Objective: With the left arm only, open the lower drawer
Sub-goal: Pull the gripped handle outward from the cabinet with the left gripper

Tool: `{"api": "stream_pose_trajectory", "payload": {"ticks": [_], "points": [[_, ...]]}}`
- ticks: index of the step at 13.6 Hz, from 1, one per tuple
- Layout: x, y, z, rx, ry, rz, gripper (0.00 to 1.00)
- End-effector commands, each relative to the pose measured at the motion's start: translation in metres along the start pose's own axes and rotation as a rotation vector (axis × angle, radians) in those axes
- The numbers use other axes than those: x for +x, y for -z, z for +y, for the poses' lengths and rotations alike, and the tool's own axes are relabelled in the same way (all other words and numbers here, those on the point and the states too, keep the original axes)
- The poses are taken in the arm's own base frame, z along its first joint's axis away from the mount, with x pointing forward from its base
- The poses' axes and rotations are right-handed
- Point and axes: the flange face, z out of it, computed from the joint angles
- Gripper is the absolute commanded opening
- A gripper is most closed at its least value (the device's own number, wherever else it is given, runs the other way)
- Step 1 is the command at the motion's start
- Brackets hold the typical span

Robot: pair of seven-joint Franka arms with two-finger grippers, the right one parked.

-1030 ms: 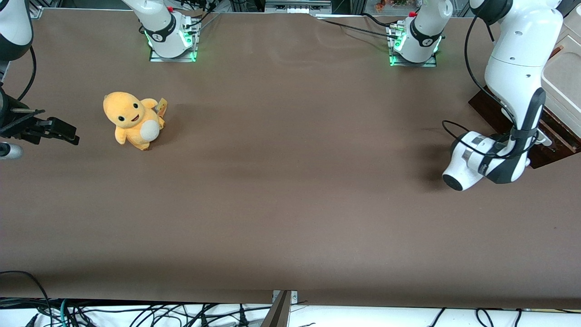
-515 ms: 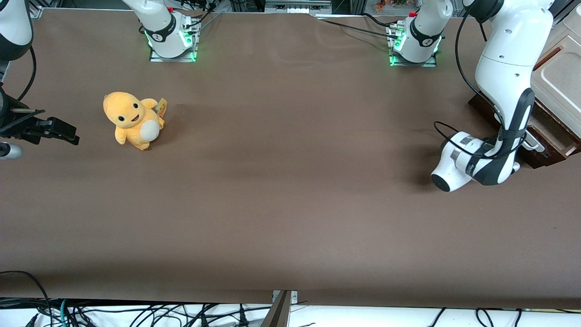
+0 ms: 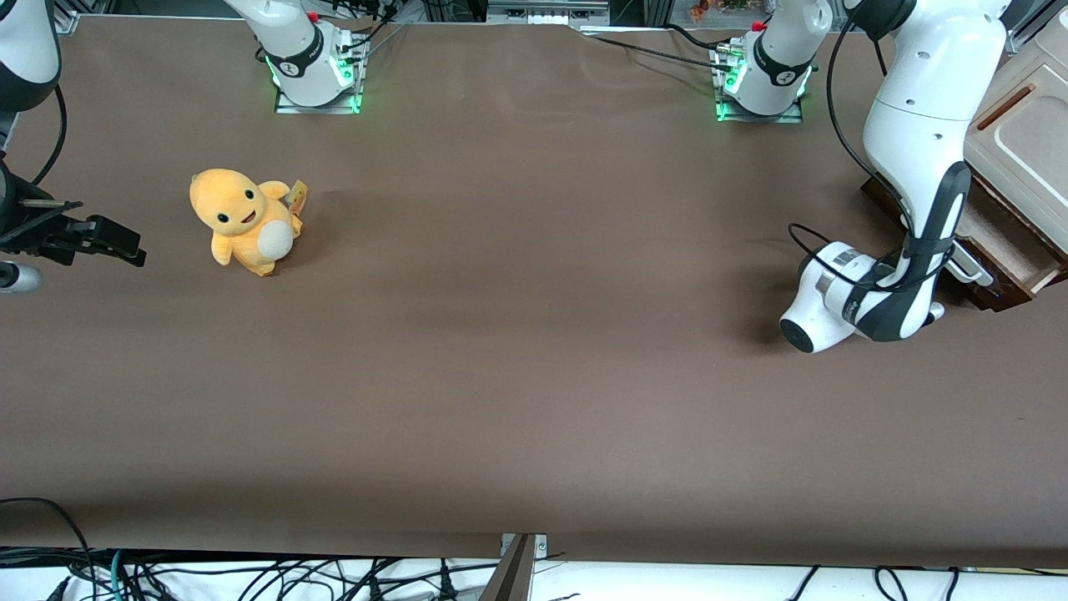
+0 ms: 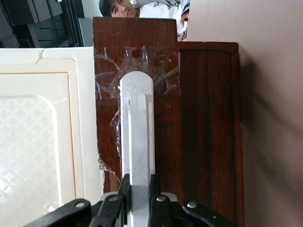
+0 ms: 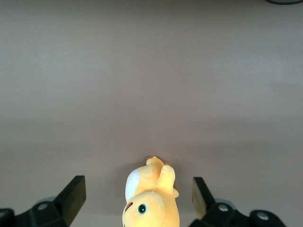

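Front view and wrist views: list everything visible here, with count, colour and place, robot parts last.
lower drawer: one, dark brown, pale inside, pulled partly out at the working arm's end of the table.
white bar handle: one, on the drawer front, taped.
cabinet top: one, cream, above the drawer.
plush toy: one, yellow-orange, toward the parked arm's end.
table: one, brown cover.
pedestals: two, white, green-lit, farthest from the front camera.
left arm: one, white, over the drawer.
gripper: one, black, shut on the handle.

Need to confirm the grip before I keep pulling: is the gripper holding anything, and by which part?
Yes. The gripper is shut on the white bar handle of the lower drawer, gripping near one end of the bar.
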Motion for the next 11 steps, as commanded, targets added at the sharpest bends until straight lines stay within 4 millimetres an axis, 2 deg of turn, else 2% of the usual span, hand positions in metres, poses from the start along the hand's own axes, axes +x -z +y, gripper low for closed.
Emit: {"api": "stream_pose_trajectory", "payload": {"ticks": [1, 4, 11], "points": [[0.0042, 0.012, -0.0078, 0.003, -0.02, 0.022, 0.12], [0.0008, 0.018, -0.007, 0.004, -0.022, 0.032, 0.12], [0.0012, 0.0172, -0.0071, 0.004, -0.022, 0.031, 0.12]]}}
